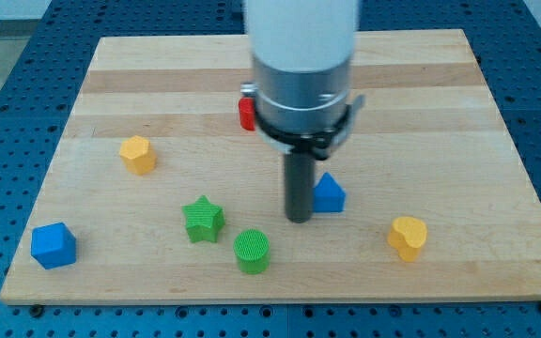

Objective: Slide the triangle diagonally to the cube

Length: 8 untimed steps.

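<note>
A blue triangle (330,194) lies right of the board's middle. My tip (298,219) is at the end of the dark rod, touching or just off the triangle's left side, slightly below it. A blue cube (53,245) sits near the board's bottom-left corner, far to the left of the tip. The arm's white and grey body hides part of the board above the rod.
A green star (203,219) and a green cylinder (252,251) lie left of the tip. A yellow hexagon-like block (138,154) is at the left. A yellow heart-like block (408,237) is at the lower right. A red block (246,113) is partly hidden behind the arm.
</note>
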Motion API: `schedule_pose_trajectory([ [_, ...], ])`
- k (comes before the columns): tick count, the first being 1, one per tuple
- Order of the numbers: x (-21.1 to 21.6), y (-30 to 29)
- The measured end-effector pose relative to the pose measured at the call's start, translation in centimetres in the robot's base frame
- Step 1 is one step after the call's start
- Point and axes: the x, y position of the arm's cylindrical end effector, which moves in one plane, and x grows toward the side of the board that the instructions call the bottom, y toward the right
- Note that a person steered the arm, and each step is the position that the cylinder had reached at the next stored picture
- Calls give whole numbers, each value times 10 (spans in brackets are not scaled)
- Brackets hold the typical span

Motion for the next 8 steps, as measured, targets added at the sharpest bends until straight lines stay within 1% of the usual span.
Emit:
schedule_pose_trajectory([
  [1, -12, 2],
  [2, 11, 10],
  [3, 9, 50],
  [4, -30, 53],
  [5, -39, -34],
  [6, -35, -45],
  [7, -34, 21],
  [8, -54, 56],
])
